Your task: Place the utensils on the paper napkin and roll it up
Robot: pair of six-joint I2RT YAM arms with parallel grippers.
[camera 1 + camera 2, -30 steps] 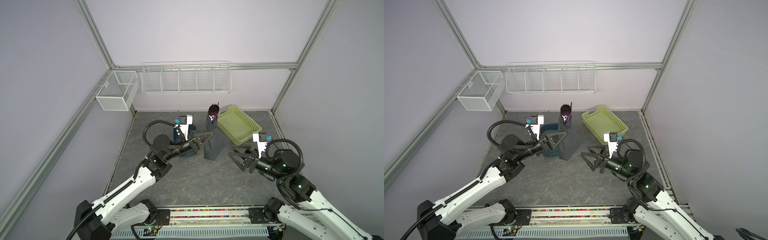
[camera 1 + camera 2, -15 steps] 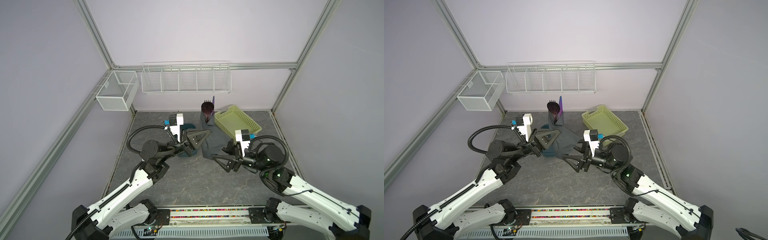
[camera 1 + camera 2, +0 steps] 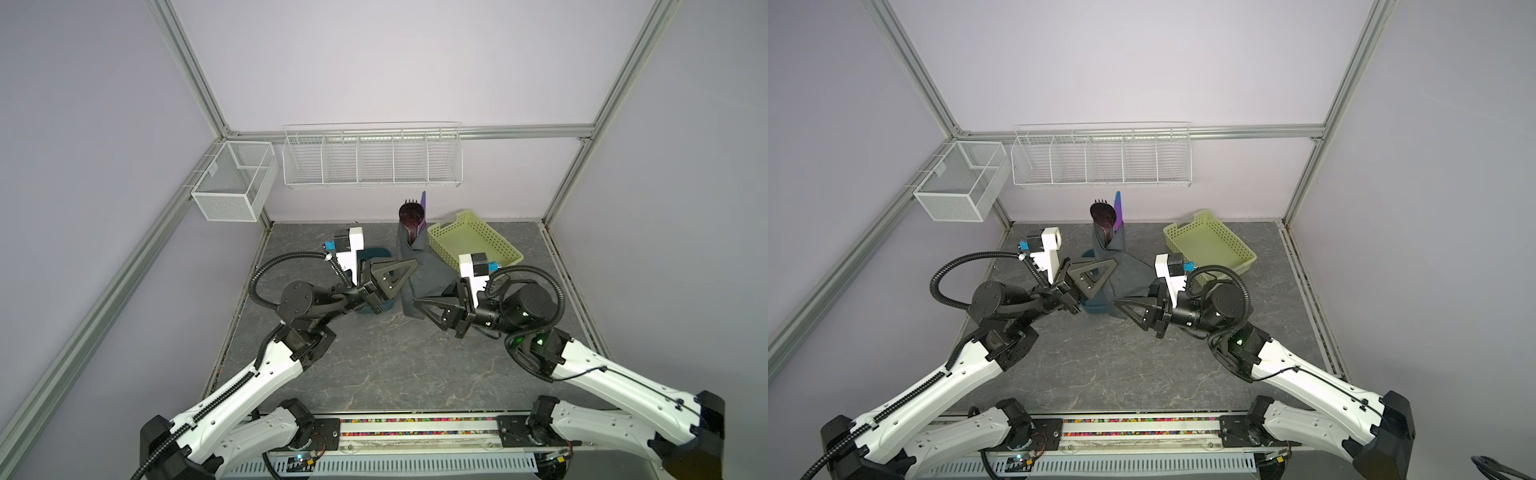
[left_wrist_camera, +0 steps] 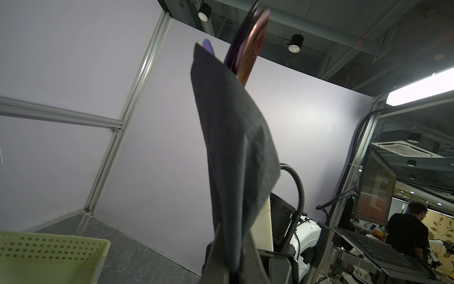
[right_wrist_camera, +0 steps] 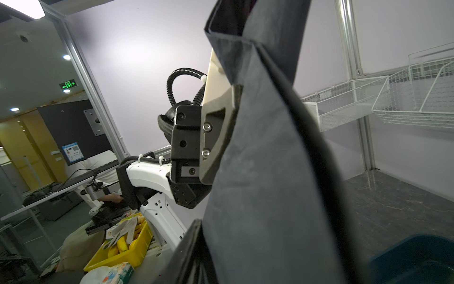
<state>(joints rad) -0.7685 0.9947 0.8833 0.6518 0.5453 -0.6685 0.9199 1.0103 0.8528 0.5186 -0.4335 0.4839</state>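
Holding a loose black bundle upright above the table

In both top views the thin matte black paper napkin (image 3: 432,272), wrapped loosely round the dark, purple-headed utensils (image 3: 412,212), stands upright over the grey marbled table (image 3: 374,365), near the pale yellow-green perforated basket (image 3: 505,255). Our left pincer (image 3: 415,262) is clamped on its middle. Our right pincer (image 3: 415,301) meets its lower corner, and we cannot tell whether it has bitten. From the left wrist we see a slack cone with the heads poking out, so we judge the utensils could slip. From the right wrist the folds gape, so a tug might tear or unroll the paper.
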